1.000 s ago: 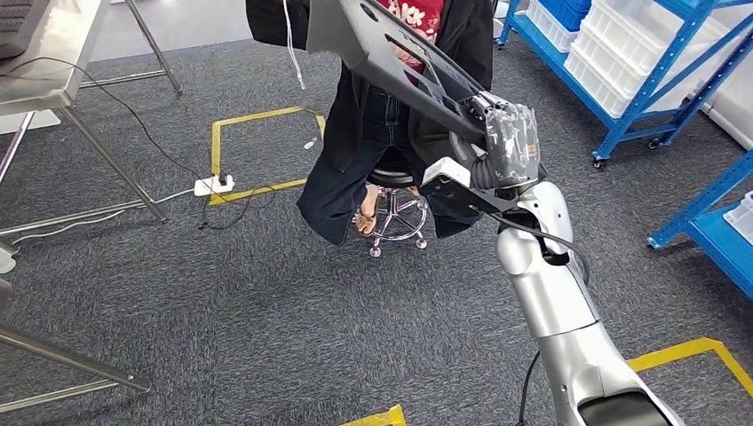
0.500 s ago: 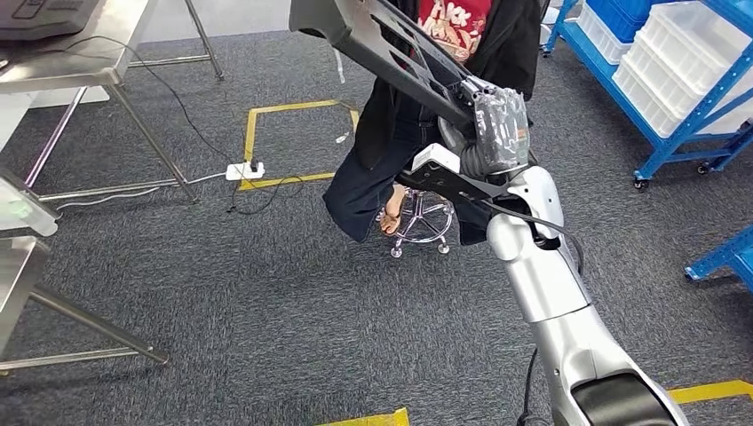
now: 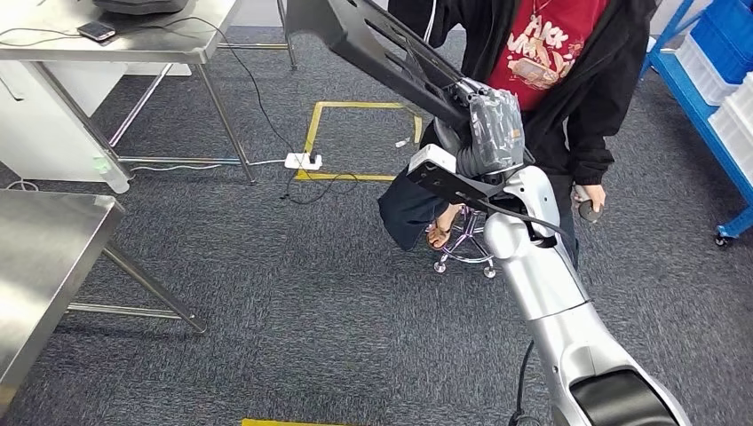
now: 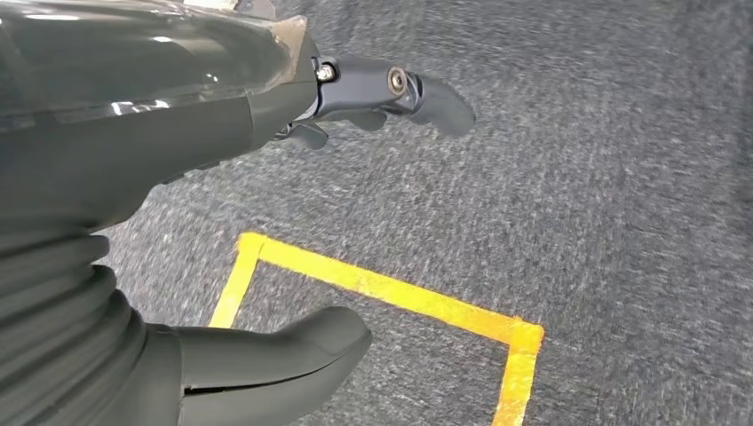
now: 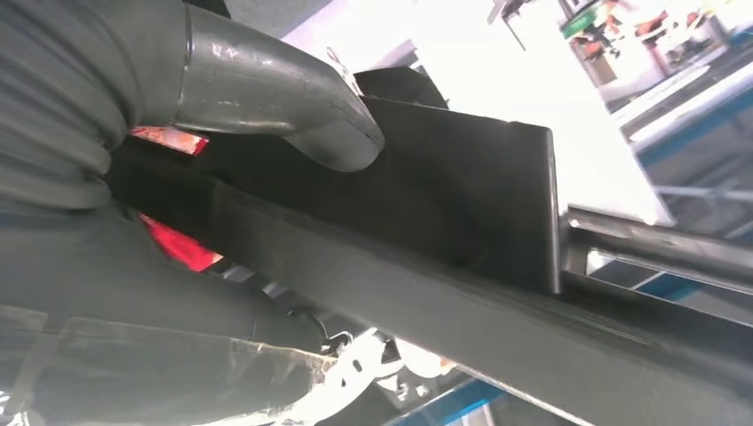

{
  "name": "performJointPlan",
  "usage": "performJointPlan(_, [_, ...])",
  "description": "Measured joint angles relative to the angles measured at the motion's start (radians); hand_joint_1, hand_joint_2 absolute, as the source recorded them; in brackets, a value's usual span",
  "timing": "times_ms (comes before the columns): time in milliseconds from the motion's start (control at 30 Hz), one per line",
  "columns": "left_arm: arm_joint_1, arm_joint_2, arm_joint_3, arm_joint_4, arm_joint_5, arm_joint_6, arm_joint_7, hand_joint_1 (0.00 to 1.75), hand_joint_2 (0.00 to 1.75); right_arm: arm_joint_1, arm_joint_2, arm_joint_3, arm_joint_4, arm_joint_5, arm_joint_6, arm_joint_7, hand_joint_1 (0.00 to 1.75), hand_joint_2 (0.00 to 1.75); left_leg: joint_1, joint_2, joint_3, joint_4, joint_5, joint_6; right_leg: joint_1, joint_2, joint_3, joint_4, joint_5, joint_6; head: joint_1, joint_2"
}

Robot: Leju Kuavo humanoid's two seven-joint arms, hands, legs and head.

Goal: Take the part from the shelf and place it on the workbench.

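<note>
The right hand grips one end of the long dark part, held high with its length running up and left toward the tables, while the left hand hangs empty, fingers apart.

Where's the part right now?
In the head view the dark part is up in the right hand, slanting toward the top left, just in front of the person on the stool and above the yellow floor square.
</note>
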Motion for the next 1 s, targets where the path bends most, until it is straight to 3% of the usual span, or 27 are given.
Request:
performJointPlan(100, [0.007,0.000,0.000,0.001,0.000,0.000,0.000,0.00,1.75,-0.003,0.002,0.003,0.002,0.000,-0.001,0.000,1.75,1.75,0.004,-0.011,-0.010,0.002,0.001,-0.012,0.005,-0.019,0.002,-0.001,0.002,-0.022,0.000,0.000])
performJointPlan(167, [0.008,0.000,0.000,0.001,-0.001,0.000,0.000,0.00,1.75,-0.008,0.004,0.006,0.002,0.000,-0.002,0.000,1.75,1.75,0.003,0.030,-0.034,0.045,-0.025,-0.019,0.003,-0.035,0.006,-0.004,0.004,-0.035,-0.005,0.000])
performJointPlan(233, [0.005,0.001,0.000,0.001,-0.004,0.000,0.001,0.00,1.75,-0.009,0.005,0.007,0.002,0.000,-0.004,0.001,1.75,1.75,0.002,0.087,-0.094,0.164,-0.083,-0.026,0.007,-0.054,0.008,-0.006,0.002,-0.045,-0.010,0.000])
performJointPlan(300, [0.005,0.000,0.000,0.001,-0.007,0.000,0.004,0.00,1.75,-0.006,0.004,0.008,0.001,0.001,-0.006,0.003,1.75,1.75,0.004,0.107,-0.152,0.274,-0.118,-0.027,0.012,-0.074,0.009,-0.006,-0.001,-0.050,-0.010,0.000])
performJointPlan(333, [0.005,-0.002,0.000,0.001,-0.008,0.000,0.006,0.00,1.75,-0.005,0.003,0.009,0.000,0.002,-0.006,0.006,1.75,1.75,0.005,0.110,-0.159,0.284,-0.111,-0.026,0.014,-0.085,0.010,-0.006,-0.003,-0.051,-0.010,0.000])
performJointPlan(367, [0.005,-0.003,0.000,0.001,-0.009,0.000,0.007,0.00,1.75,-0.005,0.002,0.011,-0.002,0.004,-0.006,0.009,1.75,1.75,0.005,0.113,-0.143,0.249,-0.085,-0.024,0.016,-0.095,0.012,-0.006,-0.005,-0.053,-0.010,0.000])
performJointPlan(433, [0.004,-0.003,0.000,0.001,-0.013,-0.001,0.008,0.00,1.75,-0.007,0.001,0.015,-0.011,0.012,-0.005,0.020,1.75,1.75,0.000,0.142,-0.070,0.113,-0.026,-0.017,0.019,-0.114,0.019,-0.006,-0.009,-0.055,-0.010,0.000])
performJointPlan(467, [0.003,-0.003,0.000,0.001,-0.016,-0.002,0.008,0.00,1.75,-0.011,-0.001,0.016,-0.016,0.015,-0.004,0.024,1.75,1.75,-0.004,0.156,-0.039,0.056,-0.009,-0.012,0.023,-0.123,0.021,-0.006,-0.012,-0.053,-0.010,0.000])
performJointPlan(533, [0.001,-0.003,0.000,0.001,-0.019,-0.003,0.008,0.00,1.75,-0.017,-0.005,0.017,-0.021,0.018,-0.002,0.031,1.75,1.75,-0.015,0.167,-0.018,0.013,-0.008,-0.004,0.028,-0.138,0.024,-0.008,-0.017,-0.047,-0.009,0.000])
performJointPlan(600, [0.002,-0.002,0.000,0.001,-0.019,-0.003,0.009,0.00,1.75,-0.021,-0.008,0.019,-0.026,0.018,-0.001,0.035,1.75,1.75,-0.015,0.145,-0.012,0.003,-0.004,0.008,0.028,-0.149,0.028,-0.010,-0.021,-0.039,-0.008,0.000])
performJointPlan(667, [0.002,-0.002,0.000,0.001,-0.019,-0.003,0.008,0.00,1.75,-0.023,-0.012,0.021,-0.030,0.018,-0.001,0.036,1.75,1.75,-0.010,0.125,0.002,-0.011,0.004,0.023,0.027,-0.115,0.018,0.023,-0.042,-0.036,-0.007,0.000])
performJointPlan(733, [-0.002,-0.002,0.000,0.001,-0.019,-0.003,0.008,0.00,1.75,-0.023,-0.019,0.022,-0.033,0.018,-0.001,0.037,1.75,1.75,-0.007,0.105,0.009,-0.017,0.010,0.031,0.025,-0.065,-0.037,0.138,-0.089,-0.044,-0.004,0.000])
performJointPlan(800, [-0.005,-0.002,0.000,0.001,-0.019,-0.003,0.009,0.00,1.75,-0.020,-0.027,0.022,-0.033,0.018,-0.001,0.038,1.75,1.75,-0.007,0.078,0.009,-0.016,0.010,0.033,0.024,-0.048,-0.108,0.262,-0.125,-0.044,-0.001,0.000])
performJointPlan(833, [-0.004,-0.003,0.000,0.001,-0.019,-0.003,0.009,0.00,1.75,-0.018,-0.029,0.022,-0.033,0.018,-0.001,0.038,1.75,1.75,-0.006,0.063,0.009,-0.016,0.010,0.033,0.023,-0.046,-0.124,0.279,-0.122,-0.037,-0.001,0.000])
performJointPlan(867, [-0.004,-0.004,0.000,0.001,-0.019,-0.003,0.009,0.00,1.75,-0.017,-0.031,0.023,-0.033,0.018,-0.001,0.038,1.75,1.75,-0.005,0.049,0.010,-0.015,0.009,0.032,0.023,-0.044,-0.119,0.253,-0.101,-0.028,0.000,0.000])
performJointPlan(933, [-0.004,-0.004,0.000,0.001,-0.019,-0.004,0.009,0.00,1.75,-0.018,-0.033,0.023,-0.034,0.018,-0.001,0.038,1.75,1.75,-0.003,0.021,0.010,-0.011,0.007,0.028,0.017,-0.022,-0.064,0.113,-0.033,-0.010,0.000,0.000])
performJointPlan(1000, [-0.003,-0.004,0.000,0.001,-0.019,-0.005,0.009,0.00,1.75,-0.019,-0.034,0.023,-0.034,0.018,-0.001,0.038,1.75,1.75,-0.003,-0.003,0.005,-0.003,0.002,0.017,0.012,0.000,-0.017,0.008,0.011,-0.010,0.000,0.000])
